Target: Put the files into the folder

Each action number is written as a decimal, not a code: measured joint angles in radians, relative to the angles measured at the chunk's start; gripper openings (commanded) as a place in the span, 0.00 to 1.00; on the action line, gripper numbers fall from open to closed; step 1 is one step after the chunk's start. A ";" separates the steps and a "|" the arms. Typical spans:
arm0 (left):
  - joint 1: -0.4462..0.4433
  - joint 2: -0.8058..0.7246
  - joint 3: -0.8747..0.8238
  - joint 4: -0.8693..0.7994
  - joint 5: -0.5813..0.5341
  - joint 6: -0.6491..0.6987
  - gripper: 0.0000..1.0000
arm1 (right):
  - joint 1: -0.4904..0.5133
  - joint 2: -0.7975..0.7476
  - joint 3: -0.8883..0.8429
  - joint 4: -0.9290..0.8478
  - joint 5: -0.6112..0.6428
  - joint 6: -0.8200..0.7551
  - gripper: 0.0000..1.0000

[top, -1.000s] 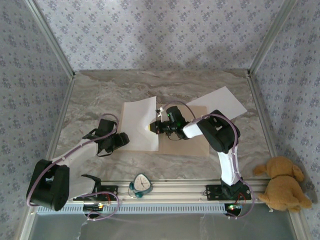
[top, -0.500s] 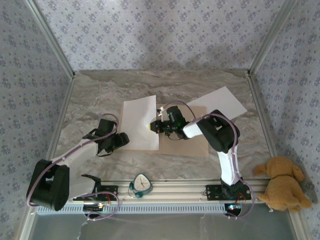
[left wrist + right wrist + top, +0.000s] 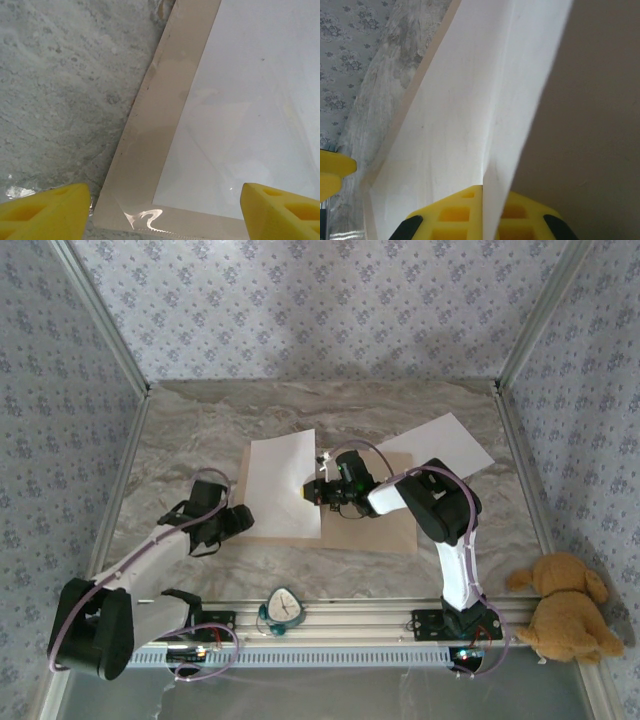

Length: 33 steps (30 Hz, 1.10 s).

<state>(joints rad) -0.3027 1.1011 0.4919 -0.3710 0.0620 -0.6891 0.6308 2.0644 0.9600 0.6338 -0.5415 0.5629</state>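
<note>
Right arm (image 3: pixel 441 508) folded inward, jaws pinching sheet (image 3: pixel 283 487)

A sheet (image 3: pixel 283 488) on folder (image 3: pixel 385 520) (left half); second sheet (image 3: pixel 445 445) behind-right.

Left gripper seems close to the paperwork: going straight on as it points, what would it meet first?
The left gripper would likely meet the folder, its tan border beside the white sheet; depth is unclear.

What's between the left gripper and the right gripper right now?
In the top view, the white sheet, lying on the folder, spans that stretch from the left gripper to the right gripper, which is shut on its edge.
</note>
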 measured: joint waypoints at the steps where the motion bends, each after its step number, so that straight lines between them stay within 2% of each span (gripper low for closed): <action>1: 0.000 0.005 -0.006 0.001 0.000 0.000 0.79 | 0.002 0.000 0.000 0.002 0.000 0.003 0.02; 33: 0.002 0.034 -0.025 0.012 0.008 -0.003 0.78 | 0.050 0.019 0.000 0.096 0.041 0.099 0.02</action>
<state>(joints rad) -0.3008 1.1355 0.4671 -0.3588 0.0696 -0.6926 0.6811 2.0834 0.9596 0.7296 -0.5003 0.6621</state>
